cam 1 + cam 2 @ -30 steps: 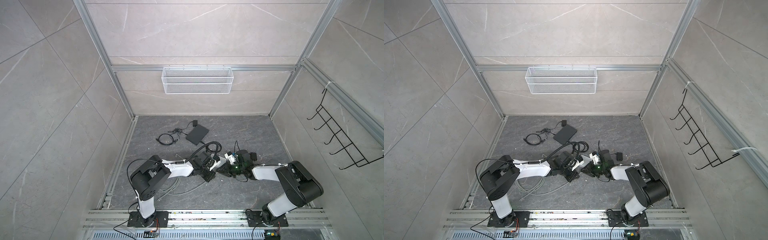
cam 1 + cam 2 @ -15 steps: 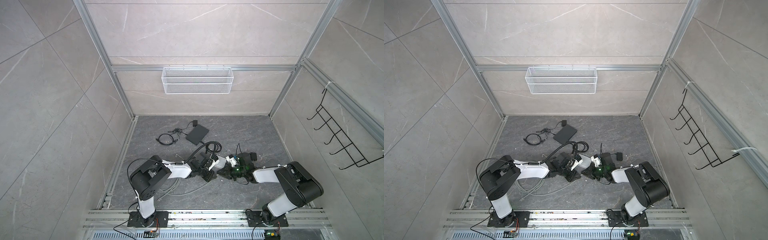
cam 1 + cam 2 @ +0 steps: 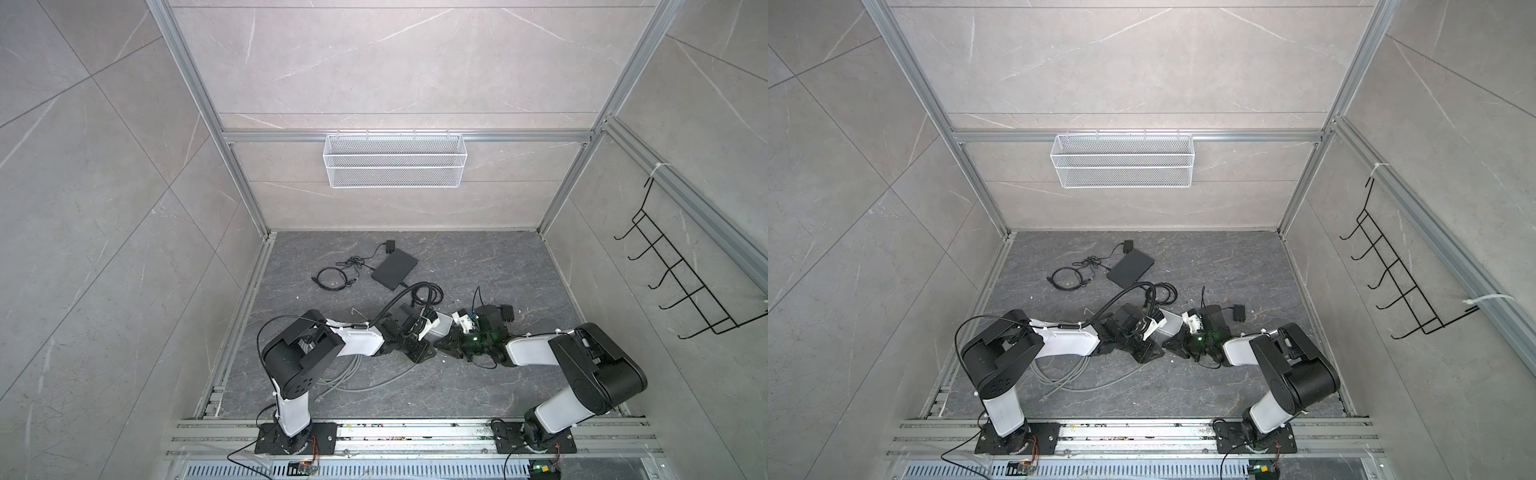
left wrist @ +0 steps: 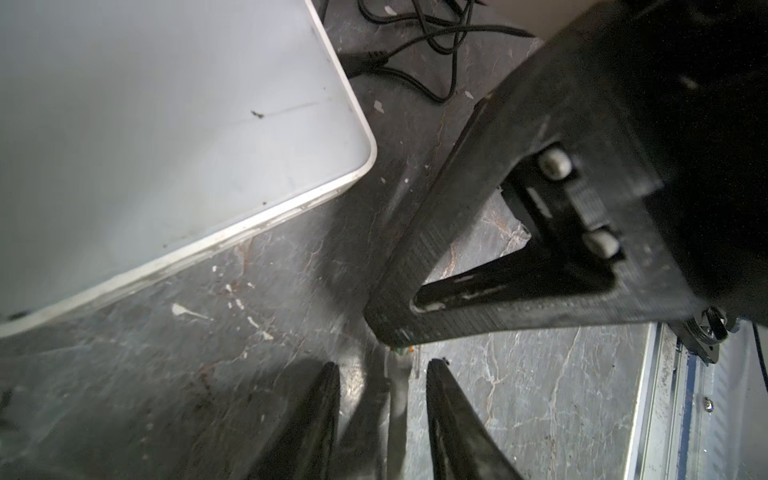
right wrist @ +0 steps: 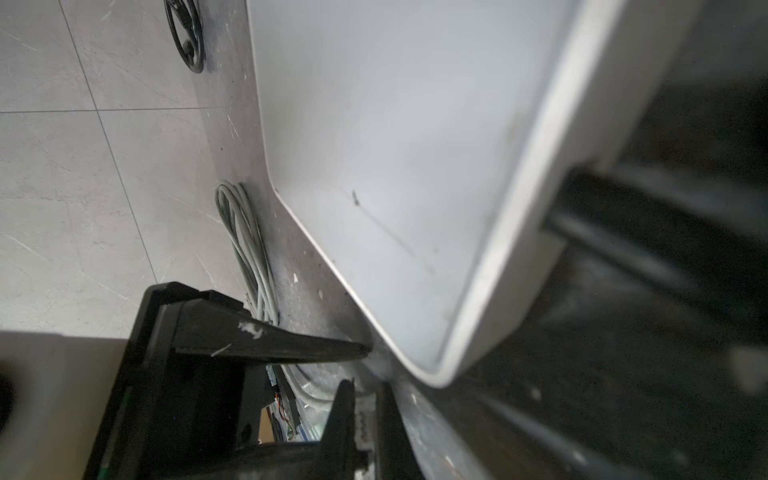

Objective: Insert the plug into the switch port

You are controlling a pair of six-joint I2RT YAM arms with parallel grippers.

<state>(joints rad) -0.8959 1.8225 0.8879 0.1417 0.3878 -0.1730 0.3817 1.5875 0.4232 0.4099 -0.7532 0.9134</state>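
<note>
**Grip state.** The right gripper (image 5: 365, 386) has its fingers clenched on a small translucent piece, judged to be the plug (image 5: 363, 415). The plug sits low over the floor, just beside a rounded corner of the switch (image 5: 395, 166). The left gripper (image 4: 380, 370) has its fingers released and apart. The grey cable (image 4: 397, 399) runs between them, apparently unclamped. The switch lies flat between the 2 arms.

**Risks.**
1. No port shows in any view, and the plug faces a corner of the casing. A push from here would likely strike plastic and slide the switch.
2. With the left fingers released, nothing steadies the switch or the cable. Cable drag could twist the plug in its grip.
3. The 2 grippers stand nearly tip to tip, so a small correction by either could knock the other.

**Surroundings.**
- A thick black cable loop (image 3: 422, 291) lies just behind the switch.
- A dark blurred shape sits against the switch's side wall in the right wrist view. It cannot be identified.
- A black adapter (image 3: 506, 323) lies near the right gripper.
- A flat black box (image 3: 395, 270) and a thin coiled lead (image 3: 330, 282) lie well apart, toward the back.

**Obstruction.** The left gripper's own fingers crowd the space beside the plug.
</note>
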